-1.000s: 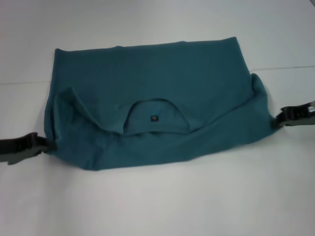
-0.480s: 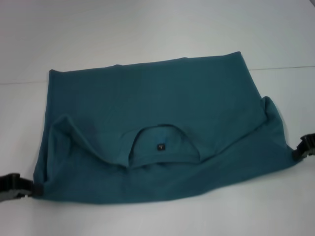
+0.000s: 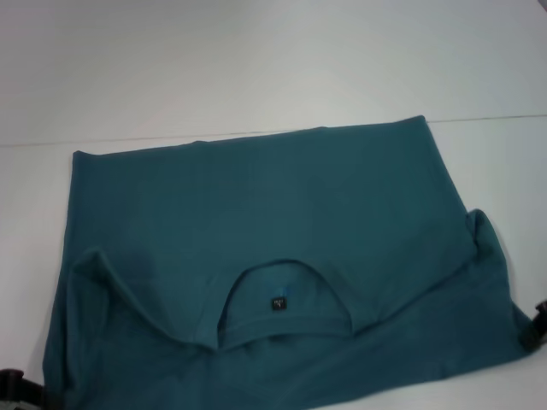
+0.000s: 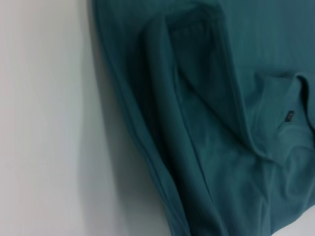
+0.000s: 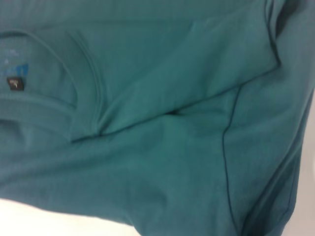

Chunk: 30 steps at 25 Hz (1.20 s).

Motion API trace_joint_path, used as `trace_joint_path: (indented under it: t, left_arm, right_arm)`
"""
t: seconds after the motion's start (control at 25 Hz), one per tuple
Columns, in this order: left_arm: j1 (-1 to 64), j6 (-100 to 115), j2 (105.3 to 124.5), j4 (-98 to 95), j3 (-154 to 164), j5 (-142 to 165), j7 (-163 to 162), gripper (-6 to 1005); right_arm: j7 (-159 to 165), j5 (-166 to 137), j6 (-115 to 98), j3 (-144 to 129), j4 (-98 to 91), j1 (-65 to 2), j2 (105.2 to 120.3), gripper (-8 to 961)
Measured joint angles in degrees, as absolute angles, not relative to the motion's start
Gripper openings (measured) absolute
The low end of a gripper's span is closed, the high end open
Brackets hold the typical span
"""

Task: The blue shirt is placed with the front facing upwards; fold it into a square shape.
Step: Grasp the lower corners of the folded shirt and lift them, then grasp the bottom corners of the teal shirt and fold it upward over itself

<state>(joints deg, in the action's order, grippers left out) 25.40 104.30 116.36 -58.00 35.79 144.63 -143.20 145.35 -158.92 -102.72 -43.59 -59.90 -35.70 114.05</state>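
The blue shirt (image 3: 273, 248) lies spread and folded between both grippers. Its round collar (image 3: 282, 299) faces up, showing a small dark tag (image 3: 278, 303).

Soft, even overhead light; the teal-blue cotton T-shirt (image 3: 256, 222) casts faint shadows on the white table (image 3: 256, 60); both wrist views blur.

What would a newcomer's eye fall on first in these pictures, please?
The blue shirt fills most of the white table, folded over so its round collar and small dark neck tag face up near the front edge. At each near corner a dark claw meets the cloth: the left claw and the right claw.
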Motion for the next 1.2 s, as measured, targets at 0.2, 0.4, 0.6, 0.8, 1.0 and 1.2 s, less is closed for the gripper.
trace_joint_path:
  t: [0.2,0.4,0.6,0.8,1.0,1.2]
  left_arm:
    - [25.44,106.01,116.37,-57.98,36.06,146.9,-142.59,66]
    - [25.08,108.33,116.45,-58.11,36.06,148.66,-142.31,66]
    - [24.87,109.85,116.6,-58.22,36.02,149.74,-141.77,68]
    - [25.8,113.6,116.33,-58.26,34.04,148.03,-138.94,68]
    - [29.15,114.22,114.14,-57.02,29.88,145.3,-138.57,67]
    - [34.36,109.73,111.71,-53.02,29.17,145.66,-141.71,67]
  right_arm:
    - [145.15,-159.22,-106.7,-43.6,-62.5,-33.32,115.14,0]
    - [144.97,-160.35,-108.7,-43.59,-63.59,-31.82,115.57,0]
    - [143.91,-160.3,-110.97,-43.44,-64.02,-31.0,115.77,0]
    - [141.47,-157.15,-113.3,-41.61,-64.02,-30.83,115.61,0]
    - [140.86,-148.27,-112.02,-37.61,-61.99,-31.68,112.2,0]
    - [142.17,-146.28,-106.69,-32.86,-59.2,-34.17,109.49,-1]
